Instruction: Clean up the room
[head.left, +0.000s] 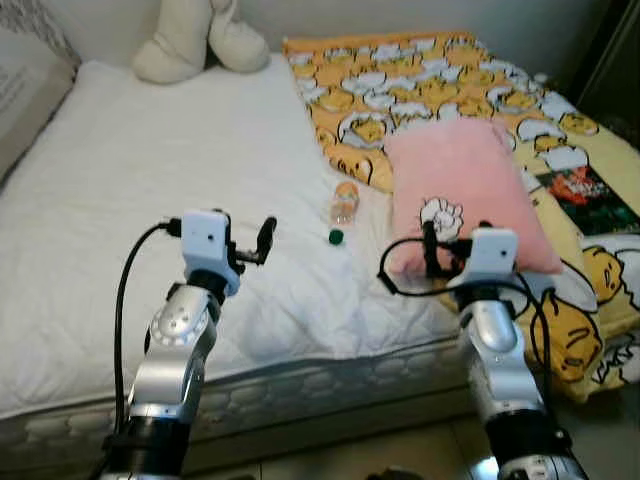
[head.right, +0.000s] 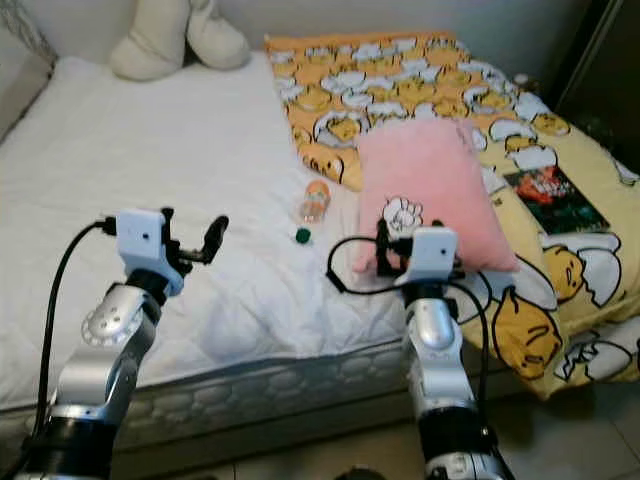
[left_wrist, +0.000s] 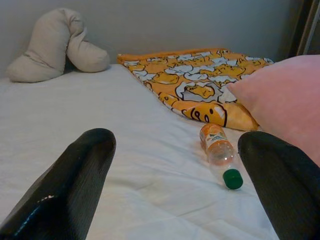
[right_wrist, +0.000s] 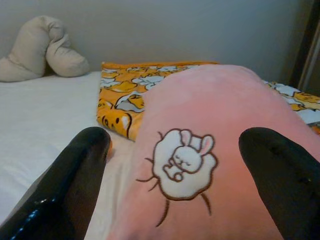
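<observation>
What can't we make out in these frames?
- Bottle label: too small and blurred in the eye views, print still too small in the left wrist view.
- Book cover text: too small in the eye views.
- Pink pillow far side: cut off by the right wrist view's edge, behind the right gripper.
- Gray cushion: cut by the left eye view's edge.

This is a bedroom in a home: a bed (head.left: 150, 200) with a white quilted mattress cover takes up most of the scene, its padded edge nearest the robot. A yellow-and-orange cartoon-print blanket (head.left: 420, 80) lies over the right side, a pink pillow (head.left: 465, 190) with a rabbit motif rests on it, and a cream plush cushion (head.left: 195, 40) sits at the far end against a plain wall. At far right stands a dark upright, perhaps a wardrobe or door frame (head.left: 610, 60).
</observation>
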